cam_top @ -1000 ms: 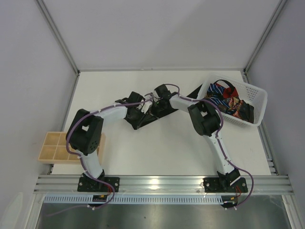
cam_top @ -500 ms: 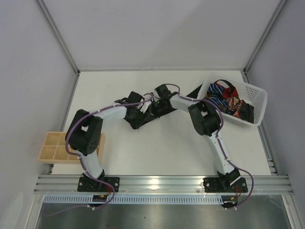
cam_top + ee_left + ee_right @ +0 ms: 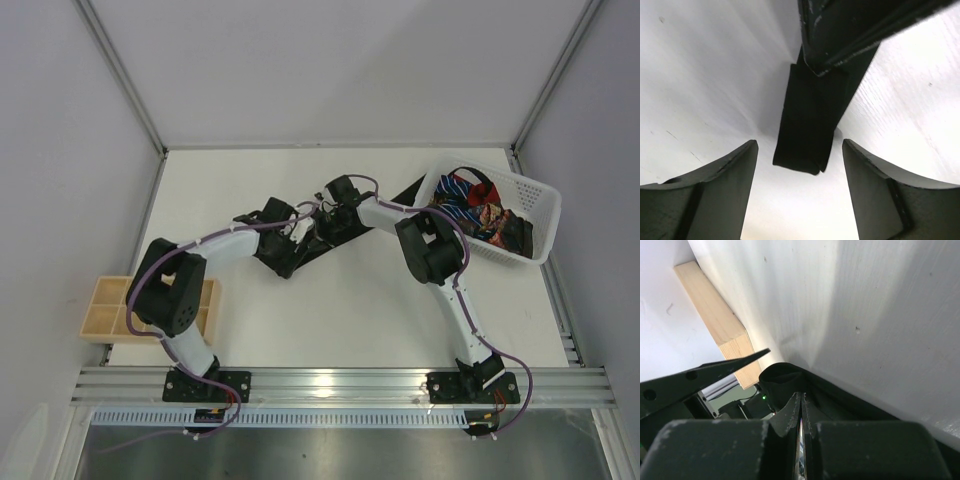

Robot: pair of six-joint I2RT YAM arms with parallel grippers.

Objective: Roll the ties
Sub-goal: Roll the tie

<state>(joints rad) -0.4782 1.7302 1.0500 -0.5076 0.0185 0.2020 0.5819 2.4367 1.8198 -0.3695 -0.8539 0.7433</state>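
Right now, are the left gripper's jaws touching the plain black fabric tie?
Apart. The left wrist view shows white table between the plain black fabric tie and each jaw of the left gripper.

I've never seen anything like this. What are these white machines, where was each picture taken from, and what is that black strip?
They are two robot arms bolted to a white table. The wide picture looks down from above and behind them: left arm, right arm. The other two pictures come from a small camera on each wrist. The black strip is a tie lying on the table. The right tool is shut on its fabric. The left tool stands open, with the tie's folded end between its fingers, ungripped. At the right, a basket holds more ties. A wooden tray sits at the left edge.
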